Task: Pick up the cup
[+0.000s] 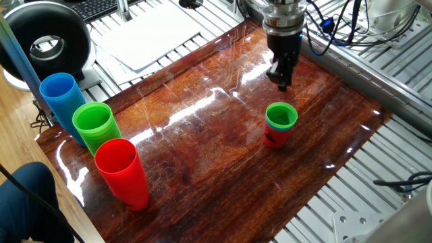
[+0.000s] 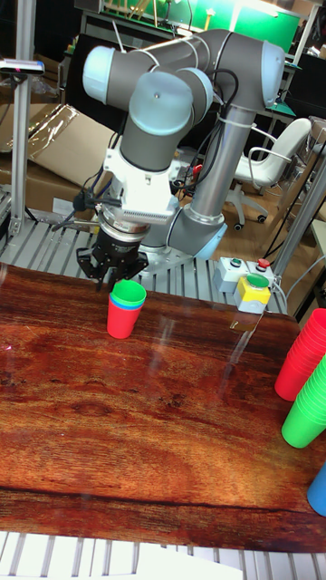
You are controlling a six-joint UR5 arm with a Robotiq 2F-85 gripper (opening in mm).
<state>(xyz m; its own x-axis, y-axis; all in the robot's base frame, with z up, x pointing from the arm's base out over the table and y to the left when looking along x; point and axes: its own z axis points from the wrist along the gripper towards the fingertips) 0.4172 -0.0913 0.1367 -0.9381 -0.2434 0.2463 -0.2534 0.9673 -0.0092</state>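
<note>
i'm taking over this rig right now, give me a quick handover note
Claw: above the table, just behind the cup, holding nothing; whether it is open or shut cannot be told.
Cup: small green one, upright, nested on top of a small stack with a red cup at the bottom, standing alone on the wooden table.
Done: nothing grasped, cup not lifted.
Left: bring the claw over the cup's rim, descend, close, lift.
</note>
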